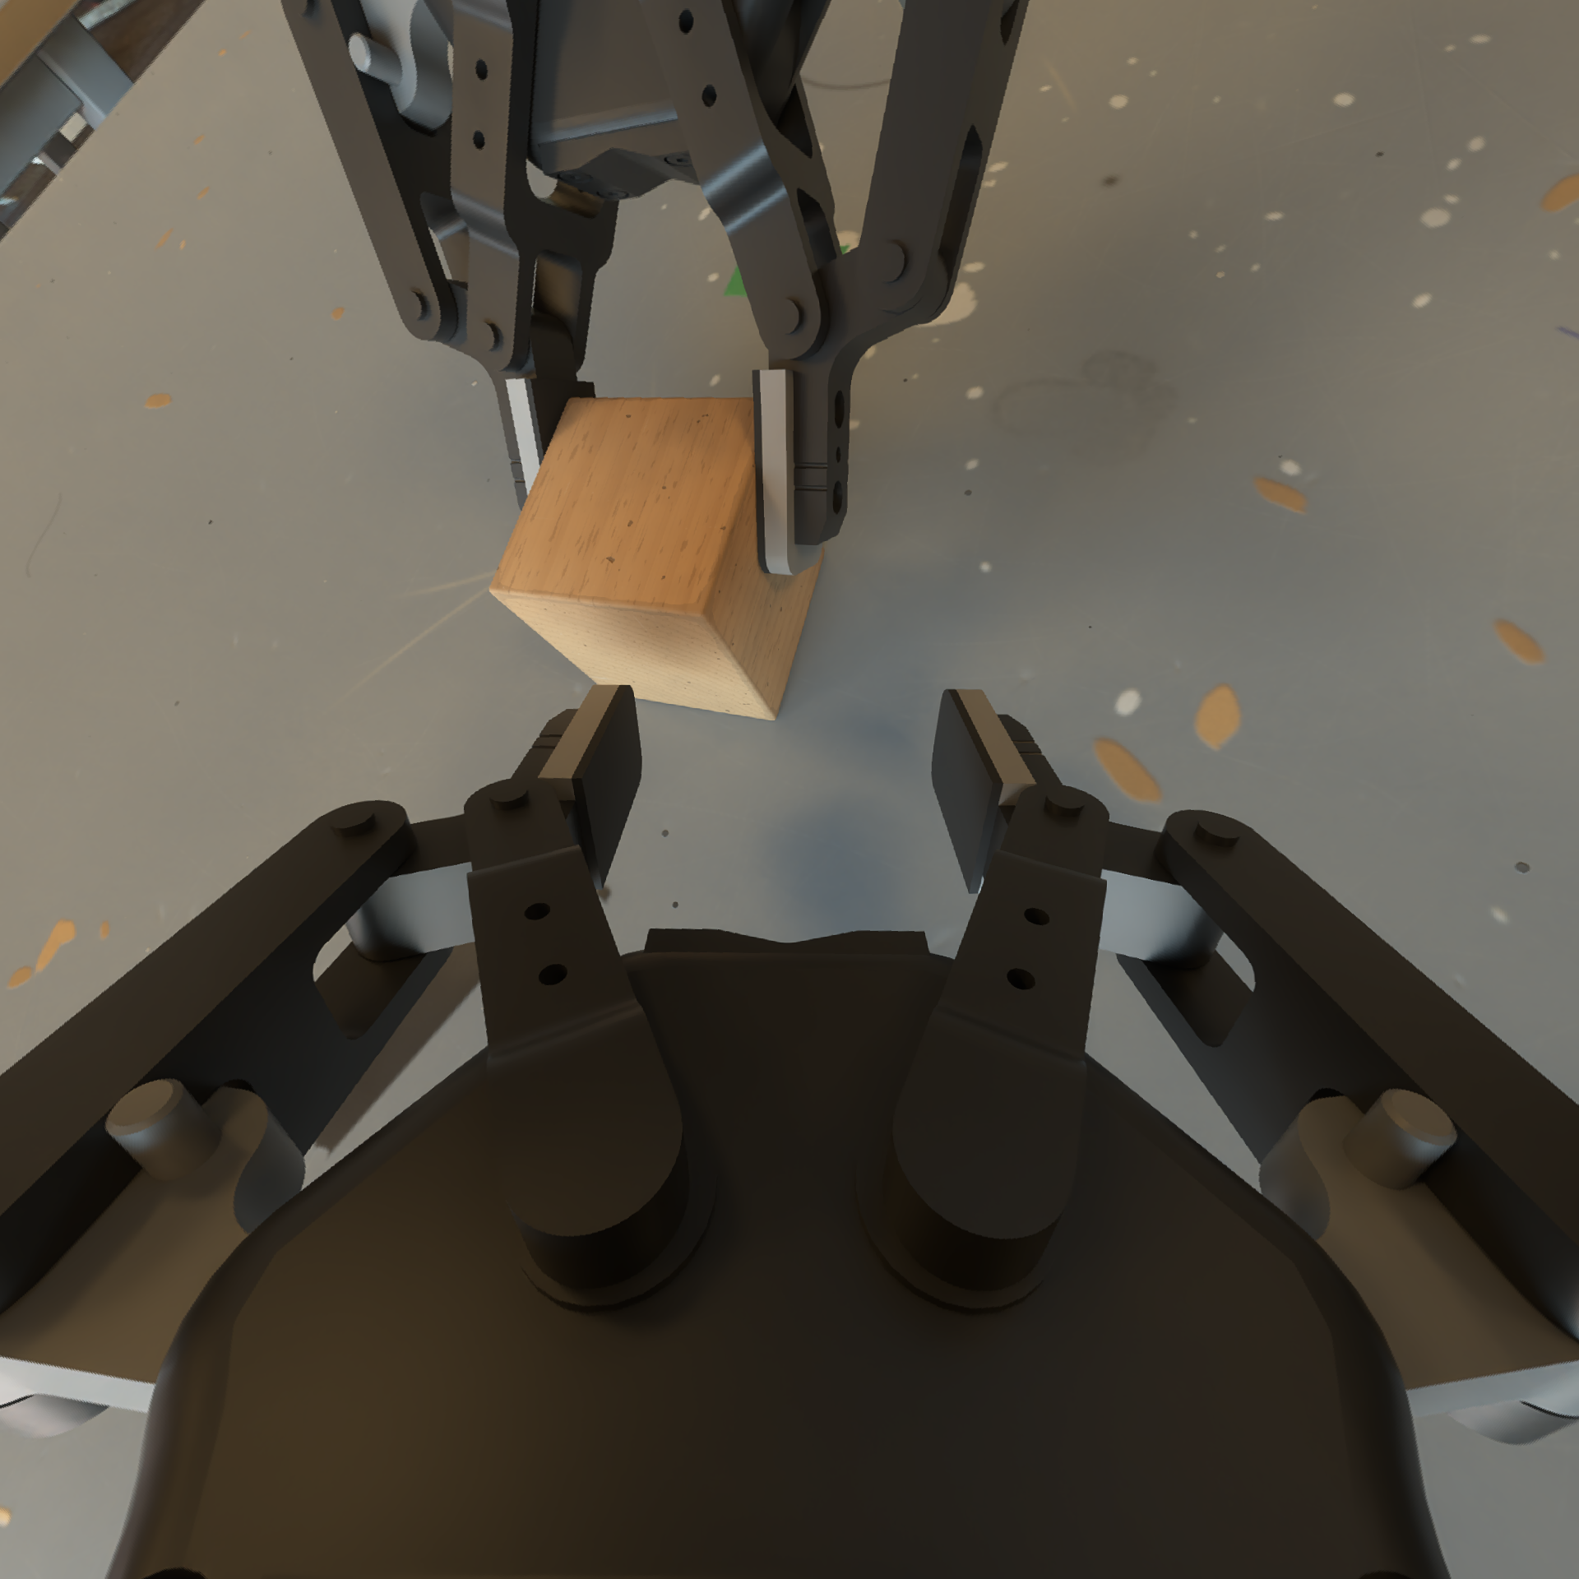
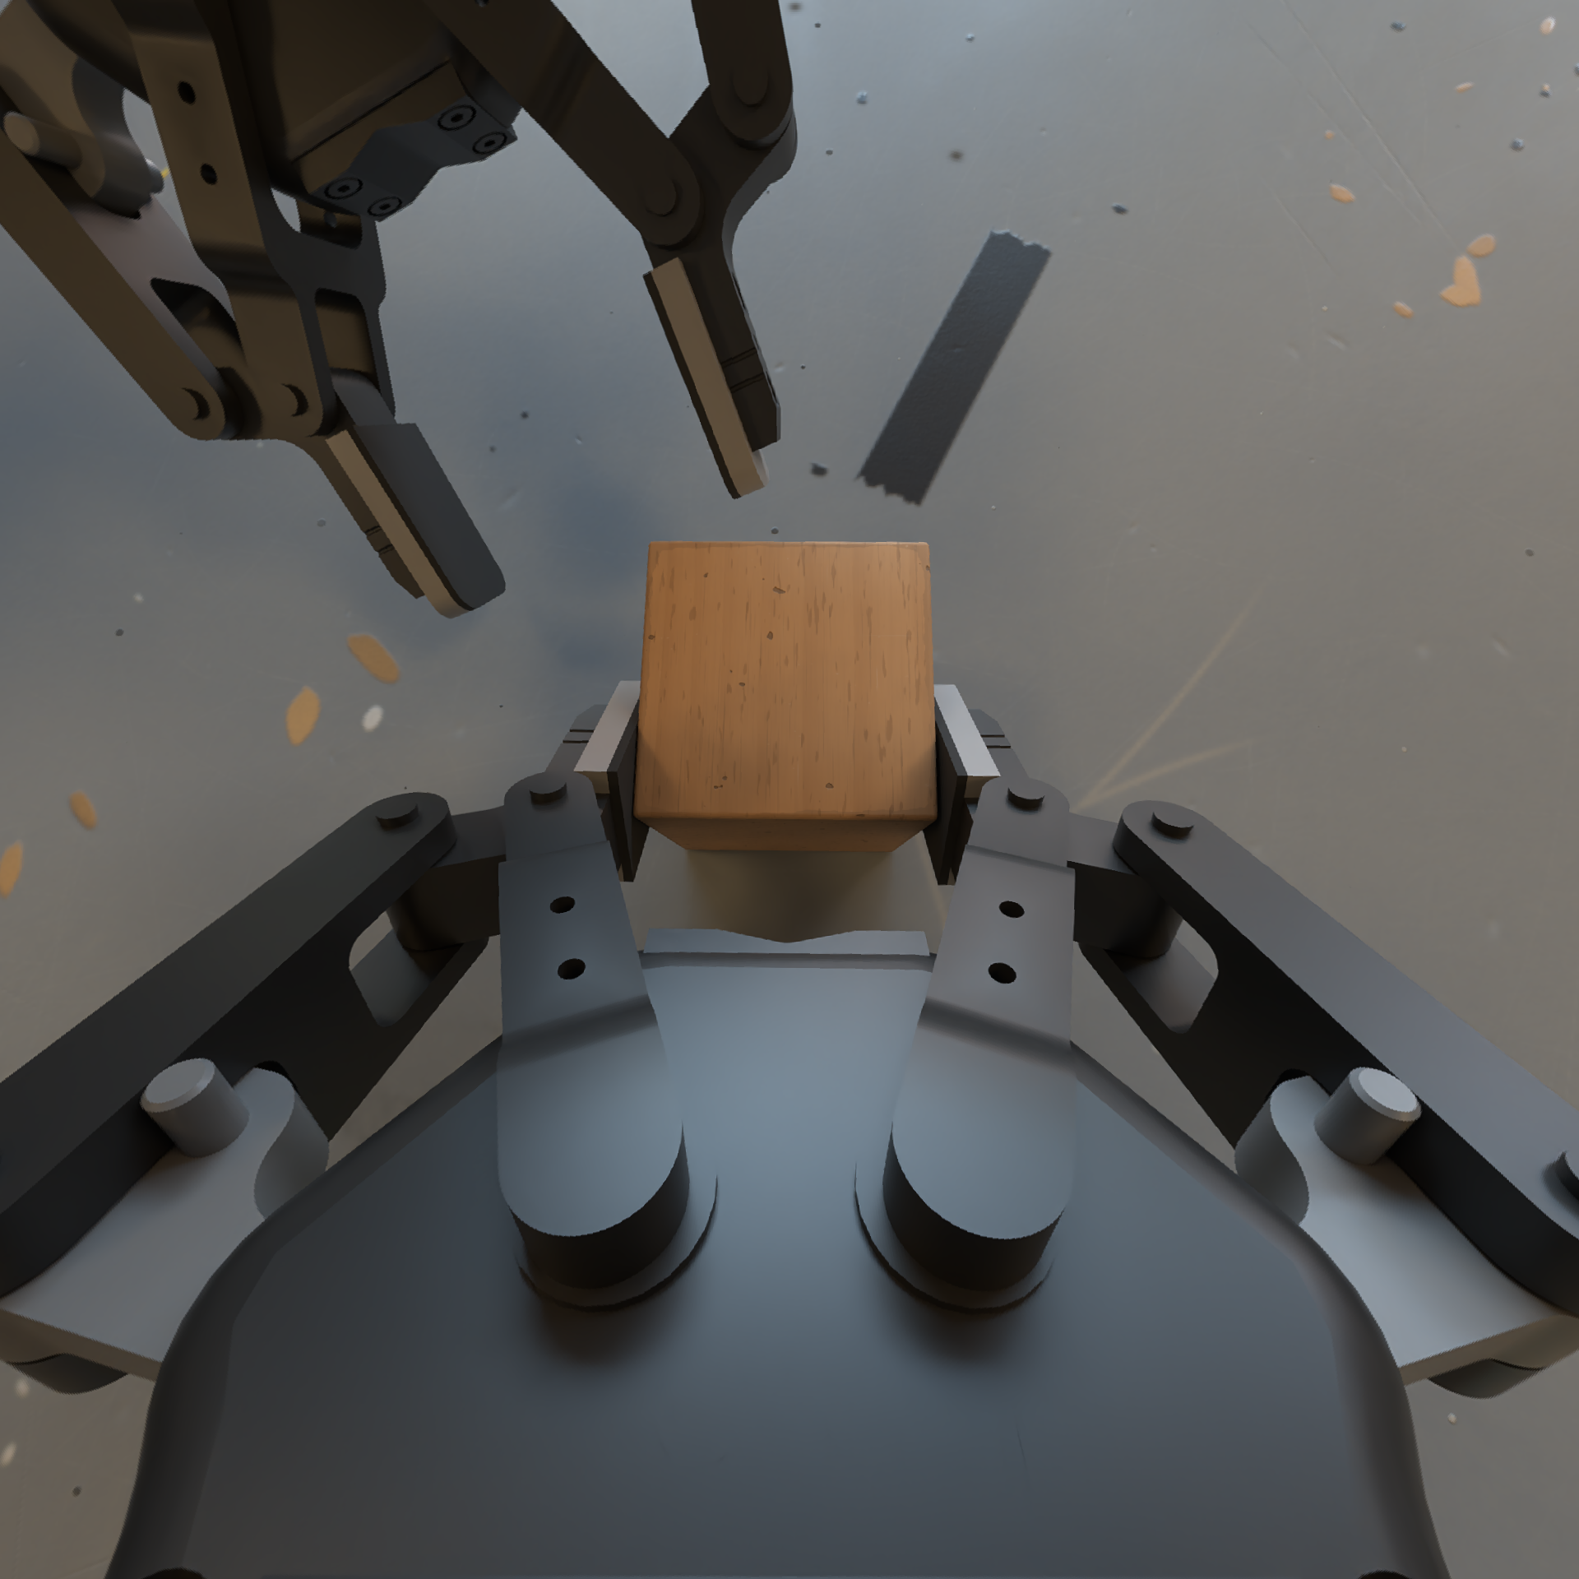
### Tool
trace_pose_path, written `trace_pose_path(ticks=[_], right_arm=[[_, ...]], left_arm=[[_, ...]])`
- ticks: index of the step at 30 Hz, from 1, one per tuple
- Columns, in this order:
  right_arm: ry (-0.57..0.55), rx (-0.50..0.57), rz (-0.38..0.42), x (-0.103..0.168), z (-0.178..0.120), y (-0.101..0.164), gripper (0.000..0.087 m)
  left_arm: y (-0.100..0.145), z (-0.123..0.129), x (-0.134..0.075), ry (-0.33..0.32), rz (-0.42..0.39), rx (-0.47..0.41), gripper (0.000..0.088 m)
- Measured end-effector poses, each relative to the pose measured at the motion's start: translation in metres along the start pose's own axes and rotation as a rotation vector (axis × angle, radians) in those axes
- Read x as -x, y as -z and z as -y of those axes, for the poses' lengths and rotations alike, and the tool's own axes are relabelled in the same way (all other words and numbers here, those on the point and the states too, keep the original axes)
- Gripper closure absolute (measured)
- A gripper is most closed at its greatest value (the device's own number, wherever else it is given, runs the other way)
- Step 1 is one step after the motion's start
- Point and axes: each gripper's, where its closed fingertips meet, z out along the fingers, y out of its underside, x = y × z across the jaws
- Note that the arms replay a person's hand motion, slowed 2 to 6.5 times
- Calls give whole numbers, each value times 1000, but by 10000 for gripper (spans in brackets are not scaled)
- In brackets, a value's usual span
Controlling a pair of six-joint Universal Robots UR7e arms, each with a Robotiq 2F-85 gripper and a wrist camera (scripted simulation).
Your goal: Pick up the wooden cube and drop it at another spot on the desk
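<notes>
Left wrist view: your left gripper (image 1: 786, 769), fingers spread and empty, hovers just short of the light-brown square wooden cube (image 1: 641, 547), which the right gripper (image 1: 654, 478) clamps on two opposite faces above the grey speckled desk (image 1: 256, 598); no desk edge shows. Right wrist view: right gripper (image 2: 786, 769) pinches the cube (image 2: 782, 683) squarely; a dark tape strip (image 2: 957, 367) lies beyond. Carry level, keep clear of the left fingers, then release low.

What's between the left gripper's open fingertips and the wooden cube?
Nothing but bare desk. In the left wrist view the left gripper hangs open just short of the wooden cube, which the right gripper clamps; the right wrist view agrees.
</notes>
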Motion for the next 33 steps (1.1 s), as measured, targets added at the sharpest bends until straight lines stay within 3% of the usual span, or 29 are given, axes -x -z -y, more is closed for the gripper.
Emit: trace_pose_path(ticks=[7,13,22,33], right_arm=[[-9,40,-18,9,-5,10,357],[-2,29,-47,24,-8,34,357],[-12,0,-93,54,-30,95,357],[-116,-15,-219,77,-96,186,357]], left_arm=[[-1,2,-3,-11,-5,-3,264],[-4,7,-6,-4,-7,-9,267],[-26,41,-30,5,-55,-48,279],[-78,97,-67,-32,-109,-37,287]])
